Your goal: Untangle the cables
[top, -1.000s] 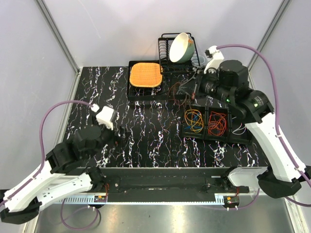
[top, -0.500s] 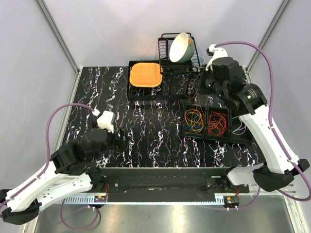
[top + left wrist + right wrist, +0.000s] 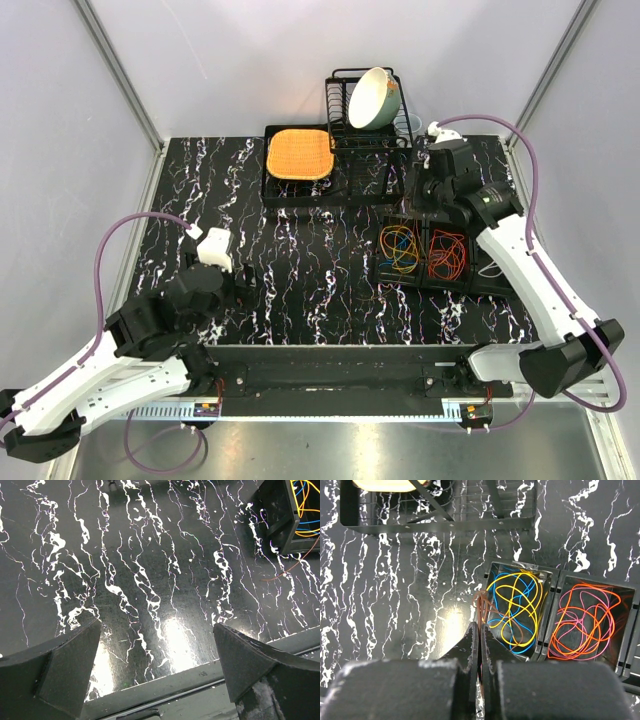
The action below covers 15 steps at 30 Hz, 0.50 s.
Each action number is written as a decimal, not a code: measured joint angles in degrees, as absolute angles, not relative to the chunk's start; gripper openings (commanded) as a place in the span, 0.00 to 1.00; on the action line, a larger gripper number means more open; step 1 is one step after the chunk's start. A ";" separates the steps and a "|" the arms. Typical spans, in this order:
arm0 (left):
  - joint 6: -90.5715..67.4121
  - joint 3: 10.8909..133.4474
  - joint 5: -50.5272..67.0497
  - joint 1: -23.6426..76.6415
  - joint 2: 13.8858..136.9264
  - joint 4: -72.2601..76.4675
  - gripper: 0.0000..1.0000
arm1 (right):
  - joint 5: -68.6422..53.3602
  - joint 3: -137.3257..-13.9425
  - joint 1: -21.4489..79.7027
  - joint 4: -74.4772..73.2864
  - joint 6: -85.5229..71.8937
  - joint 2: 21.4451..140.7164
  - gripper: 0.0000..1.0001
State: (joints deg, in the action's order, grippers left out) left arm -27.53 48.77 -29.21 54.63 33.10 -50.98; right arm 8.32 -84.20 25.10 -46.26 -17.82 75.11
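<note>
My right gripper [image 3: 480, 625] is shut on a thin brown cable [image 3: 483, 602], whose strands bunch at the fingertips above the left edge of the bin [image 3: 492, 575] of yellow and blue cables [image 3: 517, 607]. A second bin holds orange and pink cables [image 3: 585, 622]. In the top view the right gripper [image 3: 413, 200] hangs over the back of the bins [image 3: 385, 262]. My left gripper [image 3: 156, 630] is open and empty low over the table near its front edge. A loose end of the brown cable [image 3: 285, 572] trails on the table beside the bin.
A black dish rack [image 3: 365, 125] with a tilted bowl [image 3: 373, 98] stands at the back. An orange mat on a black tray [image 3: 298, 155] lies left of it. A third bin with a white cable [image 3: 492, 268] sits at the right.
My right gripper has swung from the back near the dish rack toward the bins, carrying the brown cable. My left arm has shifted slightly.
</note>
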 measured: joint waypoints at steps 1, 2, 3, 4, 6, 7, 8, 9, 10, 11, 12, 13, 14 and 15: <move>-27.53 48.75 -29.26 54.63 33.10 -50.98 0.99 | 7.90 -83.44 24.58 -45.87 -17.89 75.13 0.00; -27.53 48.73 -29.32 54.65 33.10 -50.98 0.99 | 7.33 -82.81 23.88 -45.41 -17.98 75.13 0.00; -27.55 48.73 -29.41 54.65 33.10 -50.98 0.99 | 6.83 -82.70 23.42 -45.21 -18.02 75.13 0.00; -27.55 48.73 -29.47 54.65 33.10 -50.98 0.99 | 6.31 -82.70 22.76 -44.82 -18.06 75.18 0.00; -27.55 48.73 -29.65 54.65 33.10 -50.98 0.99 | 5.37 -83.92 21.74 -44.64 -18.02 75.40 0.00; -27.57 48.73 -29.71 54.65 33.10 -50.98 0.99 | 5.08 -84.79 21.43 -44.60 -18.02 75.64 0.00; -27.57 48.73 -29.80 54.65 33.08 -50.98 0.99 | 4.93 -86.41 21.21 -44.88 -17.98 76.05 0.00; -27.57 48.73 -29.82 54.65 33.06 -50.98 0.99 | 4.86 -88.42 21.10 -44.93 -17.87 76.66 0.00; -27.62 48.73 -29.89 54.65 32.99 -50.98 0.99 | 4.86 -90.54 21.08 -44.80 -17.69 77.25 0.00; -27.64 48.73 -29.93 54.65 32.95 -50.98 0.99 | 4.86 -92.53 21.06 -44.88 -17.52 77.71 0.00; -27.70 48.71 -30.02 54.65 32.75 -50.98 0.99 | 4.89 -94.89 21.02 -44.66 -17.30 78.15 0.00; -27.73 48.71 -30.06 54.65 32.62 -51.00 0.99 | 4.89 -96.16 20.99 -44.49 -17.06 78.30 0.00; -27.75 48.71 -30.11 54.65 32.40 -51.00 0.99 | 4.91 -97.49 20.93 -44.38 -16.73 78.37 0.00; -27.77 48.71 -30.15 54.65 32.23 -51.03 0.99 | 4.93 -98.72 20.84 -44.36 -16.43 78.41 0.00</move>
